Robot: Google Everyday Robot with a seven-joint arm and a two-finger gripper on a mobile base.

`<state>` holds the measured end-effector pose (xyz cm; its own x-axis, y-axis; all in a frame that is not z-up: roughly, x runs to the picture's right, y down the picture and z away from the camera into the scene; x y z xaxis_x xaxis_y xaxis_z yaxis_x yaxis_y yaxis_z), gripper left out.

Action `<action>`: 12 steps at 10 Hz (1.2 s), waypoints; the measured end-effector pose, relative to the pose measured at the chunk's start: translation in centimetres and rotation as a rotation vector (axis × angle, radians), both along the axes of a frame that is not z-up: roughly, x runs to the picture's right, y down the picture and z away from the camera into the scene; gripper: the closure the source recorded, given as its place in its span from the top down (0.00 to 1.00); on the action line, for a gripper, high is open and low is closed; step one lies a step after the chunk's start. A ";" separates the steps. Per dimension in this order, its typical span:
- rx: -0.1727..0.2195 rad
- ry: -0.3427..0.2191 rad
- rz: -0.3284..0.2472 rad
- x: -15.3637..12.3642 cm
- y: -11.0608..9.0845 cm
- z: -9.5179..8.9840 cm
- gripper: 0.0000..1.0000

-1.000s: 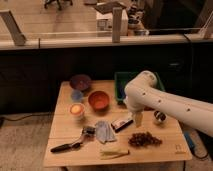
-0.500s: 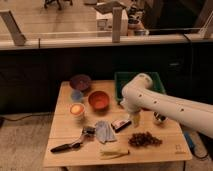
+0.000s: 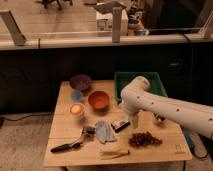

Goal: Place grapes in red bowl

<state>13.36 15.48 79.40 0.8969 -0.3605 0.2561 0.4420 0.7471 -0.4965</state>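
The grapes (image 3: pixel 144 139), a loose dark reddish-purple bunch, lie on the wooden table (image 3: pixel 165 150) near its front right. The red bowl (image 3: pixel 98 100), orange-red and round, stands in the middle of the table, up and to the left of the grapes, with nothing visible in it. My white arm reaches in from the right. Its gripper (image 3: pixel 134 121) points down just above and slightly left of the grapes, between them and the red bowl.
A dark purple bowl (image 3: pixel 80 82) and a small blue bowl (image 3: pixel 77 95) stand behind the red bowl on the left. An orange cup (image 3: pixel 76 110), a blue cloth (image 3: pixel 103 131), a black-handled brush (image 3: pixel 70 144), a snack bar (image 3: pixel 120 124) and a green bin (image 3: pixel 142 80) are also there.
My gripper has come down closer to the grapes. The objects on the table have not moved.
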 end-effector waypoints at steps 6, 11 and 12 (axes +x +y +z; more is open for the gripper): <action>-0.043 -0.026 -0.024 0.1 1.5 2.3 0.80; -0.066 -0.038 -0.023 0.3 2.8 4.0 0.80; -0.062 -0.030 -0.017 0.5 2.6 3.5 0.80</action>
